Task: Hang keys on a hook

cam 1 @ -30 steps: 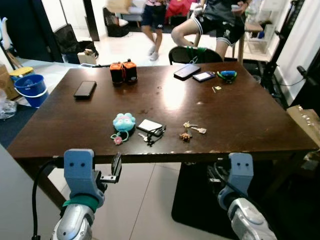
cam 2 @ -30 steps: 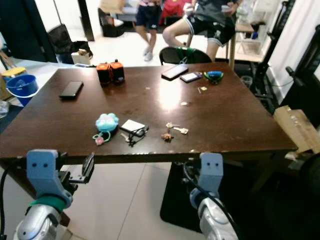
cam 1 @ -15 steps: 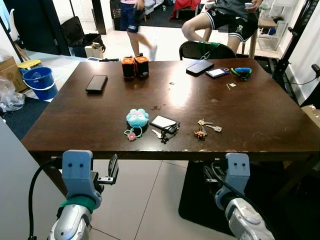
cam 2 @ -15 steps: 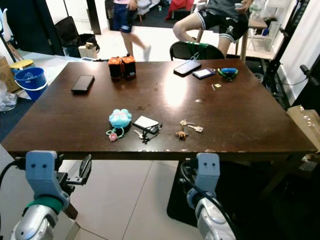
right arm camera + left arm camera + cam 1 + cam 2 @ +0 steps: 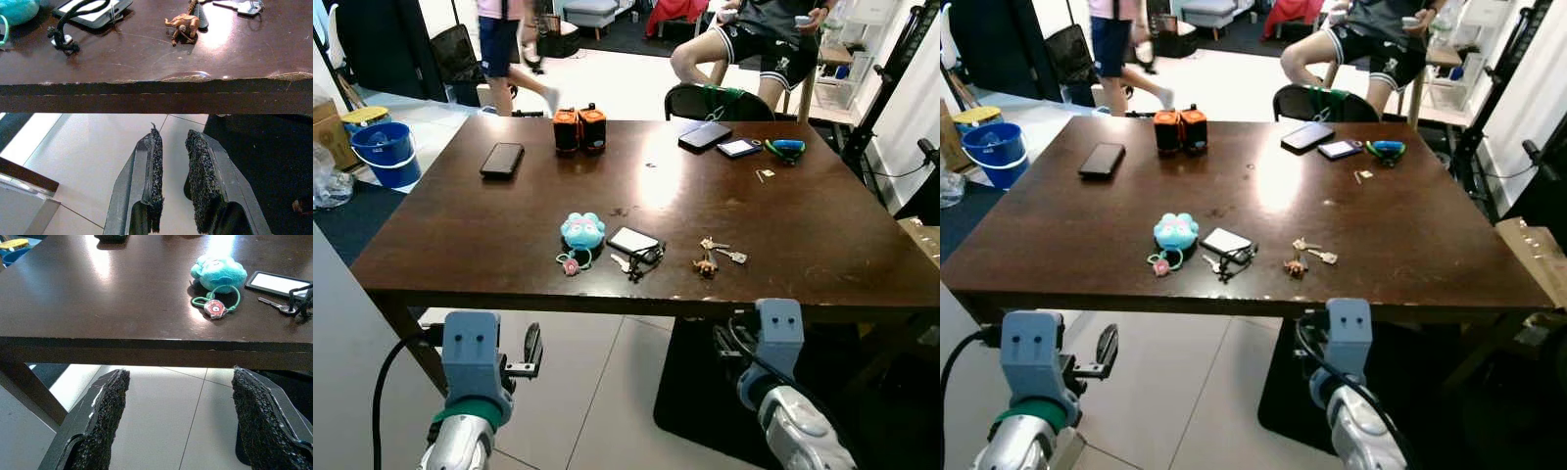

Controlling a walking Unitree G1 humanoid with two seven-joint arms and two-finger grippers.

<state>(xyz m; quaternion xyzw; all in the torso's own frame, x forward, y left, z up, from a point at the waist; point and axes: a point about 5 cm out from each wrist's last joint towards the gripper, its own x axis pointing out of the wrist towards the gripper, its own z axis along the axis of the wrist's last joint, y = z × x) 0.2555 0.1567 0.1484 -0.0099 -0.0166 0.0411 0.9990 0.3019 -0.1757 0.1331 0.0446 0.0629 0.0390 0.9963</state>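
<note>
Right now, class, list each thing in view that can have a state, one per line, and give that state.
left gripper: open, empty, in front of the table edge
right gripper: nearly shut, empty, in front of the table edge
keys with elephant charm: lying flat on the table
black phone: screen dark
blue bucket: upright on the floor

Both silver arms are held low in front of the tabletop's (image 5: 558,294) near edge, at about its level. The left gripper (image 5: 178,426) points toward that edge with its black fingers spread wide. The right gripper (image 5: 172,183) also faces the edge, its fingers nearly together with a narrow gap, holding nothing.
</note>
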